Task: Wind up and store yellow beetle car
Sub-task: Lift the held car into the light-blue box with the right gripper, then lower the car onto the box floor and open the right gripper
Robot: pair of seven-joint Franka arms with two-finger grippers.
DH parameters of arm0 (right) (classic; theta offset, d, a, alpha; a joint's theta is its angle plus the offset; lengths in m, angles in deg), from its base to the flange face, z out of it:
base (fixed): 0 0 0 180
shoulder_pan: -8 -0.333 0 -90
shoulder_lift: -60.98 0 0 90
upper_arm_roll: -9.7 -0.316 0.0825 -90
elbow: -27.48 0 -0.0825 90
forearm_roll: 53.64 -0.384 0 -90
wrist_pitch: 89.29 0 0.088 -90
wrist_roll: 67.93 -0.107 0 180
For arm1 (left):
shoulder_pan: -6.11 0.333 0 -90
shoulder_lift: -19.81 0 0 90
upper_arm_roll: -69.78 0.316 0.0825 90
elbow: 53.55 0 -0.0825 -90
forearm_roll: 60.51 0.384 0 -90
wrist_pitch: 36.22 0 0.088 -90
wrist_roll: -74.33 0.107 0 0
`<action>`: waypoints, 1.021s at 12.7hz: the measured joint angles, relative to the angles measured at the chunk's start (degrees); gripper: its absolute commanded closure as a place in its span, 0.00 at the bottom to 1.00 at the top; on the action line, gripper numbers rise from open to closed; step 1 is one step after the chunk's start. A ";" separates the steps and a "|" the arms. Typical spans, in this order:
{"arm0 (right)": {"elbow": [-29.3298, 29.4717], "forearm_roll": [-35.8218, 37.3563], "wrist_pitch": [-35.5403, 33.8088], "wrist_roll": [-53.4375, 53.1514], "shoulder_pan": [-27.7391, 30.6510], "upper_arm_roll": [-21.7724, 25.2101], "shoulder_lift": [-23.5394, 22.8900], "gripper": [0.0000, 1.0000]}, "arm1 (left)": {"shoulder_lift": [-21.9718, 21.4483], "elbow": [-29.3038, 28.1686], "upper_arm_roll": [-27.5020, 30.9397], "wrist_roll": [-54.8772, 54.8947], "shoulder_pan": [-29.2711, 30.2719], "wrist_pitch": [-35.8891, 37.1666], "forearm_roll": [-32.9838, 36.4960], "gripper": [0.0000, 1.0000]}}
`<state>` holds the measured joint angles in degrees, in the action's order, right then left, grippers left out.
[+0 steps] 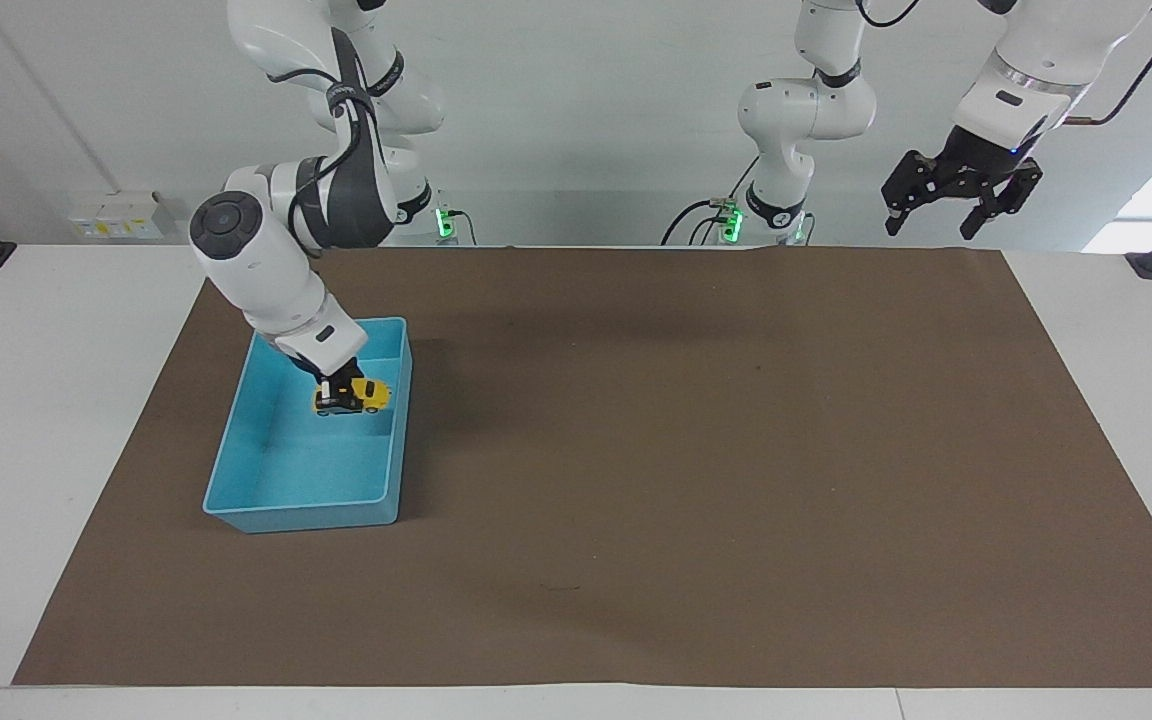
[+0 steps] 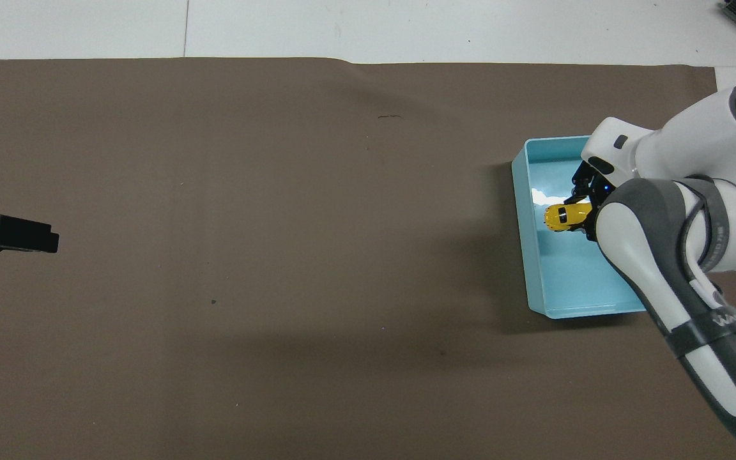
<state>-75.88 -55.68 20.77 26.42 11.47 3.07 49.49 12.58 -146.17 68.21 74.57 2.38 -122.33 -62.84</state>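
"Yellow beetle car [image 1: 351,397] first. Where is it?"

"My right gripper [image 1: 341,385] has it. The fingers are shut tight on the car's roof end, and the car hangs over the inside of the blue bin [image 1: 236,440]. In the overhead view the car [image 2: 565,216] is at about ten o'clock from the middle of the bin [image 2: 537,268]. I can't tell if its wheels touch the floor of the bin, but I think it is a bit above it."

"Why hold it from the top?"

"I think it is so the wheels stay free and the car can go straight down between the walls without bumping them. The arm leans in from the right arm's end of the table, but the gripper points almost straight down."

"What's in the bin?"

"Nothing that I can see, only bare blue floor under the car. The car will be the first thing in it."

"And your other hand?"

"My left gripper [image 1: 956,195] waits up high at the left arm's end of the table, at about two o'clock in the facing view. Its fingers are spread wide and hold nothing. In the overhead view only its dark tip [image 2: 7,232] shows, at nine o'clock."

"What's next, then?"

"I think I should lower a little and let go. If I open too high, the car could roll or tip."
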 measured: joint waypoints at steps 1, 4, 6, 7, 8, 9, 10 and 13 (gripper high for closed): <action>-0.12 0.00 -0.01 0.21 0.02 0.04 0.07 0.91 | 0.00 0.00 0.00 0.00 0.00 0.00 0.00 0.00; -1.65 0.00 0.32 1.43 1.08 0.23 0.73 0.91 | 0.00 0.00 0.00 0.00 0.00 0.00 0.00 0.00; -3.28 0.01 1.28 3.27 2.84 0.33 1.41 0.91 | 0.00 0.00 0.00 0.00 0.00 0.00 0.00 0.00; -4.30 0.01 2.15 3.98 3.77 0.40 1.88 0.91 | 0.00 0.00 0.00 0.00 0.00 0.00 0.00 0.00; -5.42 0.01 3.21 4.67 4.39 0.44 2.39 0.91 | 0.00 0.00 0.00 0.00 0.00 0.01 0.00 0.00; -6.49 0.03 4.29 5.15 4.62 0.47 2.75 0.91 | 0.00 0.00 0.00 0.00 0.00 0.01 0.00 0.00; -7.75 0.11 5.93 5.21 4.60 0.44 2.97 0.91 | 0.00 0.00 0.00 0.00 0.00 0.01 0.00 0.00; -10.26 0.26 8.99 5.22 4.47 0.38 3.02 0.91 | 0.00 0.00 0.00 0.00 0.00 0.02 0.00 0.00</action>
<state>-86.15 -55.42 29.75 31.64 15.94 3.45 52.51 12.58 -146.17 68.21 74.57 2.39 -122.32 -62.84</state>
